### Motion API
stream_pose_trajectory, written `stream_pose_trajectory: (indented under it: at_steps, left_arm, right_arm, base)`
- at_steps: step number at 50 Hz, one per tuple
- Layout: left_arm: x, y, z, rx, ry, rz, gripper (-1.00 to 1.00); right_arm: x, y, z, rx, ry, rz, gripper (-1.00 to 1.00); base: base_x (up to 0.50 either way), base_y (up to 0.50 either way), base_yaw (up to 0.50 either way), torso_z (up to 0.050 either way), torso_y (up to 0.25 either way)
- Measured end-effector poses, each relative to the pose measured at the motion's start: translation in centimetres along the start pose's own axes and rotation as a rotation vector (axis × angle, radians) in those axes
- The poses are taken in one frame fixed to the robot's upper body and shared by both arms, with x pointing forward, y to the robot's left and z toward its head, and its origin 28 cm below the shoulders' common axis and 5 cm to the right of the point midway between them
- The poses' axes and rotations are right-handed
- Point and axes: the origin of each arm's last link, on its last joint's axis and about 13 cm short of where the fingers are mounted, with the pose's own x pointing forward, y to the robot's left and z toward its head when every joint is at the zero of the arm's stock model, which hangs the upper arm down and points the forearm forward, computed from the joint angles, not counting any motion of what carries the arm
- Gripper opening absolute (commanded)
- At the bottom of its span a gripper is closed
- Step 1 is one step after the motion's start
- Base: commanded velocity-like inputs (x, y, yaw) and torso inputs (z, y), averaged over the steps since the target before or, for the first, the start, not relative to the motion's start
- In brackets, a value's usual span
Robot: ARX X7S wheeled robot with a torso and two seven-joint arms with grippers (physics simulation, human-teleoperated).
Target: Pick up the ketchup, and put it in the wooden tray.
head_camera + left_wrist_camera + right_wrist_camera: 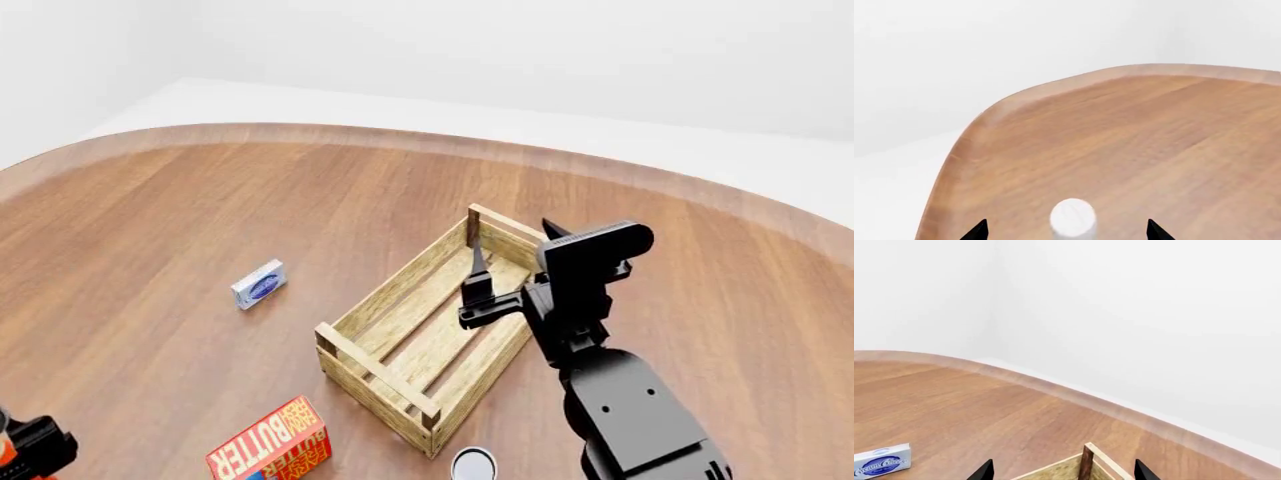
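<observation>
Round wooden table (200, 230), white walls (1121, 315)

The word "BUTTER" is printed in large white capitals on the red face of the butter box (271, 446), which lies on the table just beside the near corner of the wooden tray (424, 330); a smaller line of lettering beside that word cannot be made out. On the small white-and-blue box (881, 464), which lies apart from the wooden tray on its other long side, "Cream Cheese" is written in script inside a blue oval. No other text can be read.
</observation>
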Motion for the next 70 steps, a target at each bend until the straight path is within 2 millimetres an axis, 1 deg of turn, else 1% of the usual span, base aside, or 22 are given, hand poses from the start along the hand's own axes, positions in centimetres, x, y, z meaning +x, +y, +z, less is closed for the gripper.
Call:
stream_pose_trajectory:
  at_steps: [17,45,70]
  left_arm:
    - [0.4,-0.3,-1.2,-0.003,0.049,0.008,1.0]
    - [2.2,-2.1,-2.5,-0.002,0.061,-0.01,1.0]
    - [3.7,-2.2,-3.6,0.01,0.078,0.047,1.0]
  right_arm:
    - [0.0,0.0,0.0,0.001,0.0,0.002,1.0]
    - [-0.1,0.0,0.0,-0.004,0.008,-0.002,1.0]
    - [-0.1,-0.1,-0.2,-0.006,0.018,-0.014,1.0]
  base:
    - [0.0,0.0,0.0,0.0,0.0]
    - [0.0,0.0,0.0,0.0,0.0]
    - [0.0,0.0,0.0,0.0,0.0]
